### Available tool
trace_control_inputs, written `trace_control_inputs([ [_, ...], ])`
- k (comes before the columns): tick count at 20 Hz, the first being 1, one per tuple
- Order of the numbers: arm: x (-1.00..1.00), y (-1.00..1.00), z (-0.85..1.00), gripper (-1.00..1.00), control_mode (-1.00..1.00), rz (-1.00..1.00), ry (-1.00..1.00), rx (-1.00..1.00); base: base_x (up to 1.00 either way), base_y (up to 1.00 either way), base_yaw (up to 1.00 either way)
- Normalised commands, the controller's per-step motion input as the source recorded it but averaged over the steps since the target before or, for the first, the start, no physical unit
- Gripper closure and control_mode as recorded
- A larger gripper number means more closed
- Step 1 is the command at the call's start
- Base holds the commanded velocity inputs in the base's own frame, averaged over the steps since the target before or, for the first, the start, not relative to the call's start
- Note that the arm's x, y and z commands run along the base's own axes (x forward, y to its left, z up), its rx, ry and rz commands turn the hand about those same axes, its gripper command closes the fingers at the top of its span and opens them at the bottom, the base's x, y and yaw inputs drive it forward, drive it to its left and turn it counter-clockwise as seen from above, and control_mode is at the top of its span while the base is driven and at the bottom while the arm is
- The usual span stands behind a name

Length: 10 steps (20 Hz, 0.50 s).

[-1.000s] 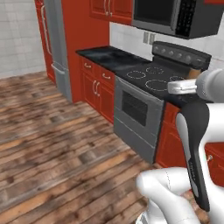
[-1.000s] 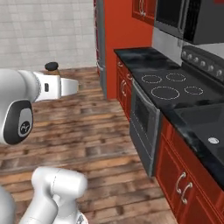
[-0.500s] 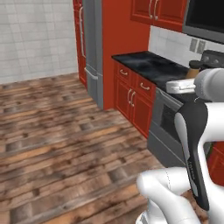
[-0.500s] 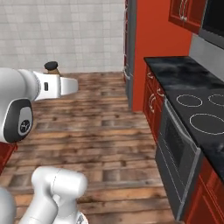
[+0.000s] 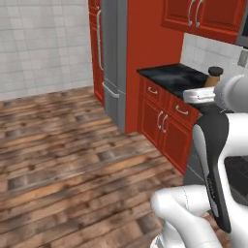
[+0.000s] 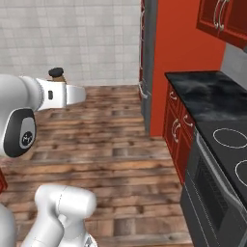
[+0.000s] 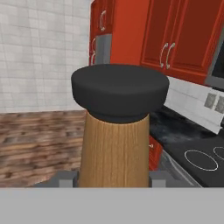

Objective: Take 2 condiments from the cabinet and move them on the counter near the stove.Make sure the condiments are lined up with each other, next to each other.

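Observation:
A brown wooden condiment mill with a dark cap stands upright between my gripper's fingers, and the gripper is shut on it. The same mill rides at the end of my arm, in front of the black counter. From the other side, the mill pokes up behind the white hand, over the floor. The stove lies to the right, its white ring burners showing past the counter. The mill with the pale grey top is out of view.
Red wall cabinets with silver handles hang over the counter, with red base cabinets below. A tall grey fridge stands at the counter's far end. A wooden floor spreads to the left, backed by a white tiled wall.
The whole scene has slid right in both base views, so the camera has moved; the stove has nearly left the left base view. The gripper still holds the mill.

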Motion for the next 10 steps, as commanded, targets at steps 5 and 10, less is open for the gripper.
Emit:
trace_control_inputs([
  [5,0.0,0.0,0.0,1.0,1.0,0.0,0.0,0.0,1.0,0.0,0.0],
  [10,0.0,0.0,0.0,1.0,1.0,0.0,0.0,0.0,1.0,0.0,-0.02],
])
